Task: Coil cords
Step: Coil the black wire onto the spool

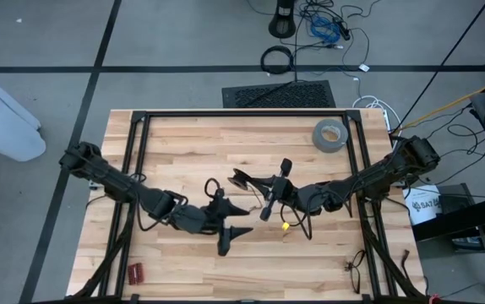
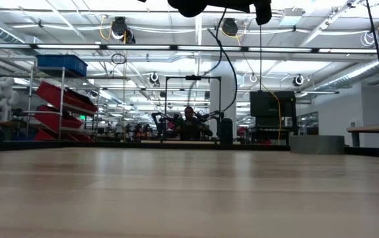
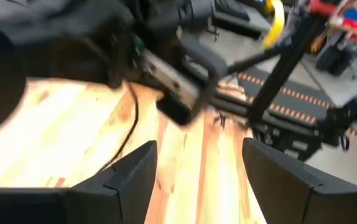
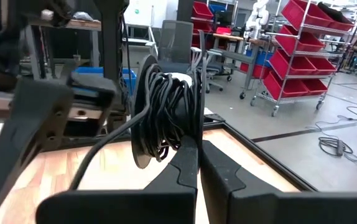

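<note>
The cords are one thin black wire wound into a bundle of loops (image 4: 169, 106), held above the table's middle (image 1: 241, 179). A dark round disc shape (image 4: 140, 118) stands against the bundle. My right gripper (image 4: 197, 155) comes from the table's right (image 1: 253, 186) and is shut on the rim of the spool that the wire is wound on. One loose strand (image 4: 94, 158) trails down from the loops toward the table. My left gripper (image 3: 197, 168) is open just to the near side of the bundle (image 1: 234, 224), touching nothing. Dark gripper parts show at the top edge of the low view. My right gripper pinches the thin rim of the spool between its two fingers. The fingers lie about level and come from the table's right. The bundle stands upright above the fingertips, lifted clear of the table, with one slack strand hanging from it.
A grey tape roll (image 1: 330, 135) lies near the far right corner. A small yellow piece (image 1: 285, 225) lies under the right gripper. A red item (image 1: 134, 272) sits at the near left, and a thin dark cable (image 1: 354, 272) at the near right.
</note>
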You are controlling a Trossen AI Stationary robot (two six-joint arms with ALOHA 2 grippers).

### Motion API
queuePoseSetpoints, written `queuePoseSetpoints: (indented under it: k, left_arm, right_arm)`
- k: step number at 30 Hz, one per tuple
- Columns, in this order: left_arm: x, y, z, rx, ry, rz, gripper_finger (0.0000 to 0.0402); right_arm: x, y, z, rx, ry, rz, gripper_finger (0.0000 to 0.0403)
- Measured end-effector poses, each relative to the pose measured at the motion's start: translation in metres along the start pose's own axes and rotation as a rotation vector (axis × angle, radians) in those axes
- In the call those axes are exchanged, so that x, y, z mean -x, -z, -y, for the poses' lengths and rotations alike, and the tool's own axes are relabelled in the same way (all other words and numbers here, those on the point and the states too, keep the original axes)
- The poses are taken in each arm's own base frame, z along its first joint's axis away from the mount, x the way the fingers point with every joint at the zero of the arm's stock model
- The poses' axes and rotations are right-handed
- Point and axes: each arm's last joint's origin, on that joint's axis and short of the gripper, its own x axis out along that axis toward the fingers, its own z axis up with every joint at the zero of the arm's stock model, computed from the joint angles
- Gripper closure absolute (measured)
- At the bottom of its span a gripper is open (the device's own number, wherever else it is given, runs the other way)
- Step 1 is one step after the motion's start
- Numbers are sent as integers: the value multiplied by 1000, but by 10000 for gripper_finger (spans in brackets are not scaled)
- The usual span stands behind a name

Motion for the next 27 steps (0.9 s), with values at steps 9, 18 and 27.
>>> queuePoseSetpoints:
  k: [9,18,27]
  left_arm:
    - [18,20,23,-216,-96,-13,159]
    - [0,41,24,-413,-181,61,159]
    - [-50,60,11,-458,-290,226,159]
  right_arm:
    - [5,-9,2,-15,-67,16,403]
    - [19,-26,3,-54,-156,62,403]
    - [30,-36,2,-55,-209,91,403]
